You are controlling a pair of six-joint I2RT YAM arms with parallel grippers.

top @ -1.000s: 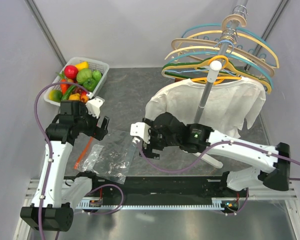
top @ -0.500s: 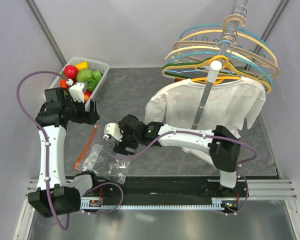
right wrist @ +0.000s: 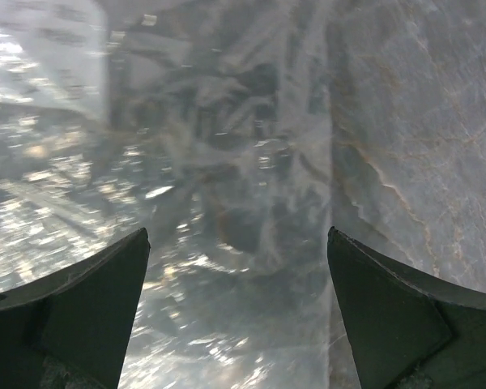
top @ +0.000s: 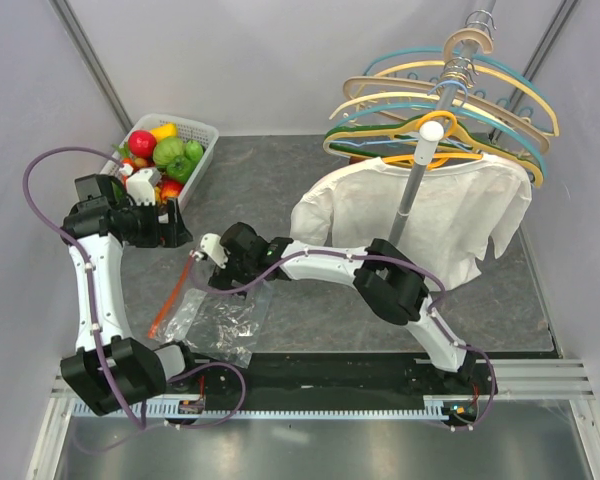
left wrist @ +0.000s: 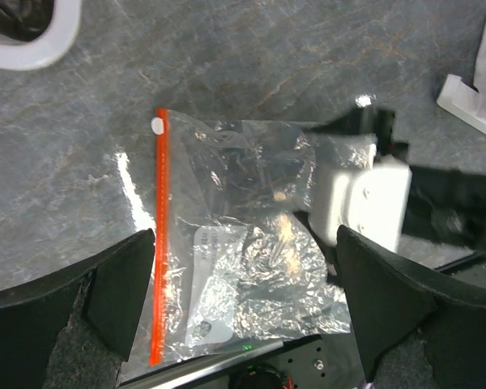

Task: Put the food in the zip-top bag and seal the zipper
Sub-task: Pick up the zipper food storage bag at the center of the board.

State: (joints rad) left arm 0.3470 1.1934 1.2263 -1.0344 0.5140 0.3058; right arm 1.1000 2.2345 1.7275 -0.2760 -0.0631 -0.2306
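**Zip-top bag** (top: 218,320). Clear and crinkled, lying flat at the near left of the table, between the two arms. No food is seen inside it.

**Table** (top: 270,180). Grey, stone-patterned top. It carries everything listed below.

**Hanger rack** (top: 420,170) with **white shirt** (top: 450,215). At the far right, well apart from the work. No part in this step.

**Basket** (top: 190,122). White lattice, in the far left corner, beyond the bag.

**Right gripper** (right wrist: 236,235). Reaches across the table to hover low over the bag's far edge. Its jaws are spread wide and hold nothing.

**Left gripper** (left wrist: 243,235). Held above the table between basket and bag, looking down on the bag. Its jaws are also spread wide and hold nothing.

**Food** (top: 168,152). Red, green, yellow and orange pieces, all heaped in the basket.

**Zipper** (left wrist: 158,243). Straight red-orange strip along the bag edge on the left arm's side. Whether it is zipped cannot be told.

**White tab** (left wrist: 156,126). Sits at the zipper's far end.

**Handling note, as a judgement.** The step in hand looks like getting the mouth open.
- Shift the right gripper from the bag's far edge toward the zipper edge.
- Pinch the top layer only, just behind the strip.
- Lift slowly so the lower layer peels away.
- Pinning both layers would keep the mouth closed.
- The slick film may slide, so a steadying hold on the lower lip would help.
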